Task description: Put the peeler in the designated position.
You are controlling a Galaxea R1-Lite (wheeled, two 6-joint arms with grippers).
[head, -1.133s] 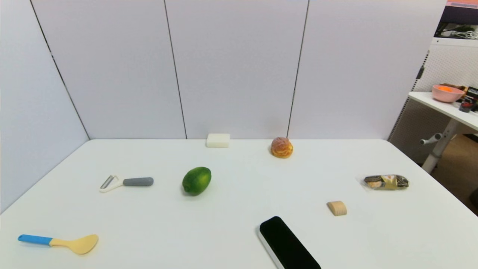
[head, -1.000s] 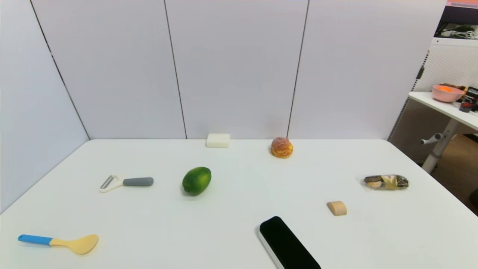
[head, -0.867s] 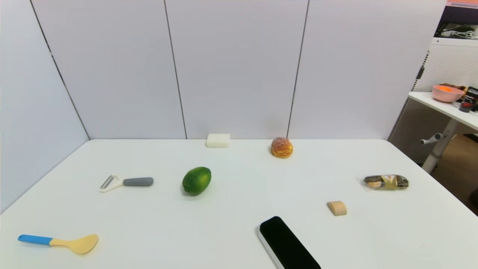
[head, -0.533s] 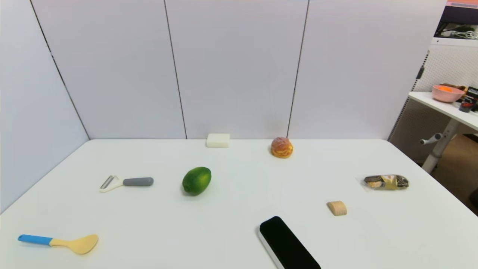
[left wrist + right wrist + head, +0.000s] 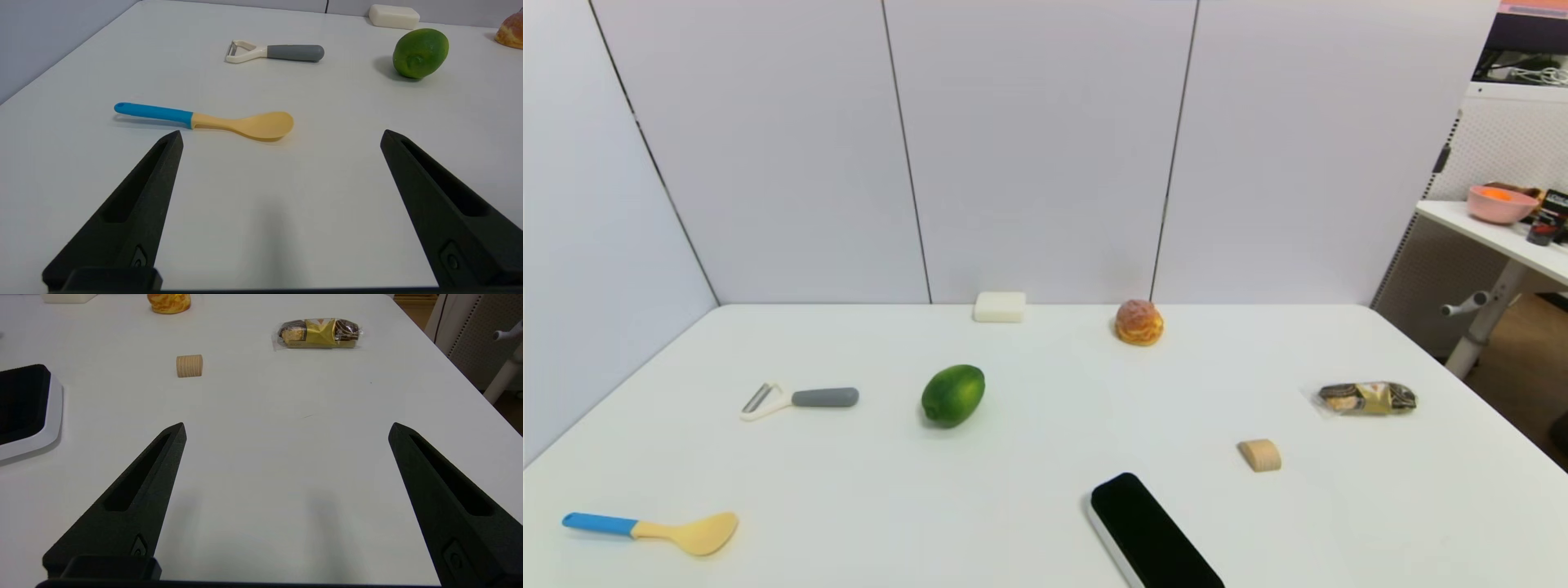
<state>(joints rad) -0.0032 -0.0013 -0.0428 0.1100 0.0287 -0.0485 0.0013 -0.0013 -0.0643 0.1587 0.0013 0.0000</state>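
Peeler (image 5: 799, 399) lies flat on the white table (image 5: 1045, 498) in the left-centre of the head view, its long axis running almost level across the frame: the white forked head and blade point toward the left edge, the grey handle toward the right. In the lower left corner lies a blue-handled tan spatula (image 5: 654, 531), handle to the left. Right of the peeler sits a lime (image 5: 953, 394), and behind it, at the wall, a white soap bar (image 5: 1000, 307). Further right are a cream puff (image 5: 1138, 322), a black tray with a white rim (image 5: 1150, 535) at the bottom centre, a small wooden block (image 5: 1260, 455) and a wrapped snack (image 5: 1367, 398).

Neither arm appears in the head view. Only the wrist views show them: the left gripper (image 5: 280, 136) hovers low over bare table with its fingers spread wide apart, empty, the spatula just beyond its tips and the peeler farther off in the upper centre of that frame. The right gripper (image 5: 286, 428) is likewise spread wide and empty, with the block and snack ahead and the tray's corner at the left edge.
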